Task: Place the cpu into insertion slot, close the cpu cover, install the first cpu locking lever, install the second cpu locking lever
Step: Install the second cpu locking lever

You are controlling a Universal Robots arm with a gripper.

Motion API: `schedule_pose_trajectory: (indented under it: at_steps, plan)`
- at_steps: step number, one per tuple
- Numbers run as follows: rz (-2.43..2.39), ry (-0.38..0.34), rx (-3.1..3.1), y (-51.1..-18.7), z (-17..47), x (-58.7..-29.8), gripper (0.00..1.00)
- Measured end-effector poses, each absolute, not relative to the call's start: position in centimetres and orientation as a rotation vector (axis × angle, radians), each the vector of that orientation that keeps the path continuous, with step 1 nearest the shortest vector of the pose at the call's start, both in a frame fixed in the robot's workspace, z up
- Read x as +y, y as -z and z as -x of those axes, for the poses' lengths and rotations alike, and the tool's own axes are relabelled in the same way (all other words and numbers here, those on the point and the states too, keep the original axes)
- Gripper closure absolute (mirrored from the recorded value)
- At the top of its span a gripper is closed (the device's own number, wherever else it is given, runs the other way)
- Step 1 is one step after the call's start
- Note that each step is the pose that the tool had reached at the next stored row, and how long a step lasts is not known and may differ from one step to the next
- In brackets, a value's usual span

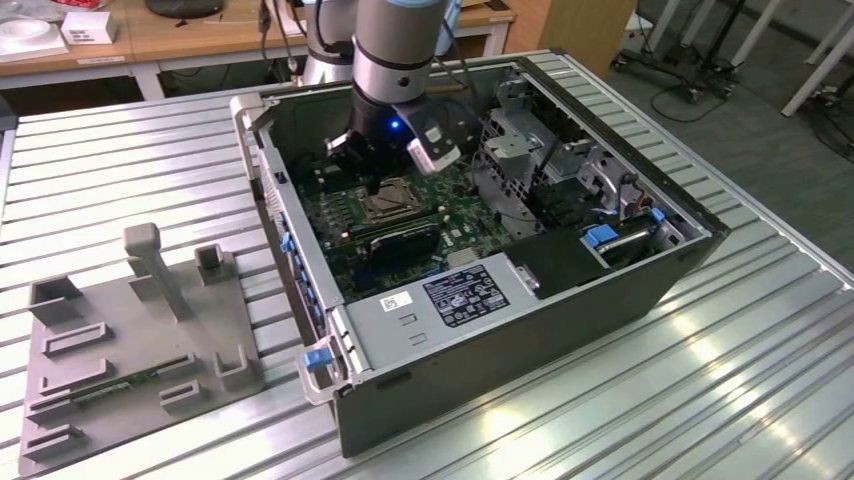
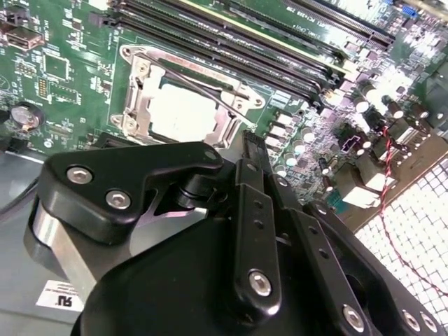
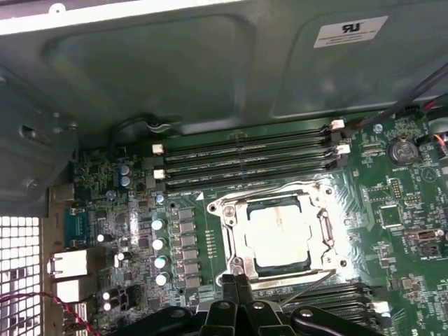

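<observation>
- The gripper [image 3: 236, 285] hung inside the open computer case [image 1: 561, 300], its fingers [image 3: 242, 290] pressed together with nothing between them, tips just beside one edge of the insertion slot [image 3: 278, 234].
- The cpu [image 3: 278, 234] lay flat in the insertion slot, its pale metal top showing through the window of the cpu cover [image 3: 231, 241], which lay closed down over it.
- A thin wire locking lever [image 3: 269, 190] ran along the socket edge nearest the long black memory slots [image 3: 245, 157]; another lever [image 3: 308, 283] slanted up from a socket corner, its tip close to the fingertips.
- In the second wrist view the gripper's black body stood in front of the socket [image 2: 185, 105], hiding its near edge.
- In the exterior view the case rested on a ribbed metal tabletop [image 1: 134, 180], with a grey fixture tray [image 1: 134, 340] well apart toward the exterior view's left.
</observation>
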State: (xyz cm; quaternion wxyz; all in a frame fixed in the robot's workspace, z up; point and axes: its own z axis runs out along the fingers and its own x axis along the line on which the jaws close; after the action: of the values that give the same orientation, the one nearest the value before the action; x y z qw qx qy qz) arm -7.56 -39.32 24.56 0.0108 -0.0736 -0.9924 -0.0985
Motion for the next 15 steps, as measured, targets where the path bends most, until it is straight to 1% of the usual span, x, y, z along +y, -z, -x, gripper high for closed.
schedule_pose_trajectory:
  at_steps: [15]
  plan:
    - [0.237, 0.286, -3.056, -25.1, 5.0, -39.5, 0.89]
